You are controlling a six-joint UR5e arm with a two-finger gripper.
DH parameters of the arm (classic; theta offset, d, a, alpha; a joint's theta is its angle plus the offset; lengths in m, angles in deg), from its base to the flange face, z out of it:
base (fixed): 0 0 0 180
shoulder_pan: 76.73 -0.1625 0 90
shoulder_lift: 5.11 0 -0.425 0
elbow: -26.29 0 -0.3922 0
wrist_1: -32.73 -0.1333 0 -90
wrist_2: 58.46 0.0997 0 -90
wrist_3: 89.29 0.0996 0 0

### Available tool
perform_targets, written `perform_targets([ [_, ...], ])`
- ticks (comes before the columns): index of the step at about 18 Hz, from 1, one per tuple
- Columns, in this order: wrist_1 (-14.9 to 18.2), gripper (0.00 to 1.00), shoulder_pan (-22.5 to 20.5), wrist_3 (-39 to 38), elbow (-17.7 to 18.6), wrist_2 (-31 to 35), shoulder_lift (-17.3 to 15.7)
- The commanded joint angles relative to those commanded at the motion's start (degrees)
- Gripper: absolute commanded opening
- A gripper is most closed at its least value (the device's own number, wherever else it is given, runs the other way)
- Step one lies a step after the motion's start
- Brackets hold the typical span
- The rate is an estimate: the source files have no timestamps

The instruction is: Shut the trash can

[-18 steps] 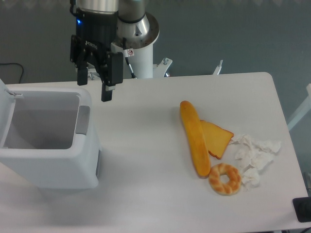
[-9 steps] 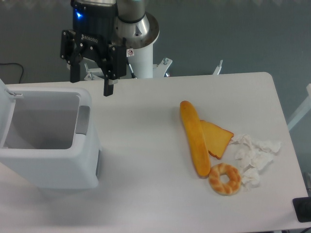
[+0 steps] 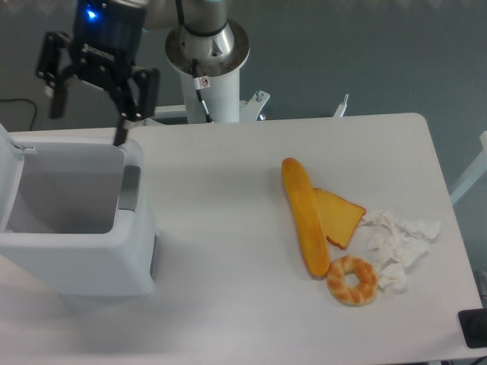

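The trash can [image 3: 84,262] is a large boxy white bin at the left of the table, open at the top with an empty grey-white inside. Its lid [image 3: 6,163] stands raised at the far left edge. A grey tab [image 3: 131,188] sits on its right rim. My gripper [image 3: 87,125] hangs above the bin's back rim, tilted, with both black fingers [image 3: 122,129] spread wide apart. It is open and holds nothing.
A long bread loaf [image 3: 305,217], a toast slice [image 3: 340,216] and a bagel [image 3: 352,280] lie right of centre. Crumpled white paper [image 3: 399,245] lies beside them. The arm's white base [image 3: 209,65] stands behind the table's back edge.
The gripper has swung left and slightly up, from above the table beside the bin to over the bin's back rim. It has stayed open.
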Motion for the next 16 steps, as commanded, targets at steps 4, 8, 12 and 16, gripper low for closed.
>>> perform_targets([
  [4,0.0,1.0,0.1,-2.2,-0.1,-2.5,-0.5],
  [8,0.0,1.0,0.6,-4.1,-0.1,-6.2,-1.1],
  [12,0.0,1.0,1.7,-5.7,0.0,-9.0,-1.9],
  [16,0.1,1.0,1.7,-6.0,0.2,-11.2,-3.4],
])
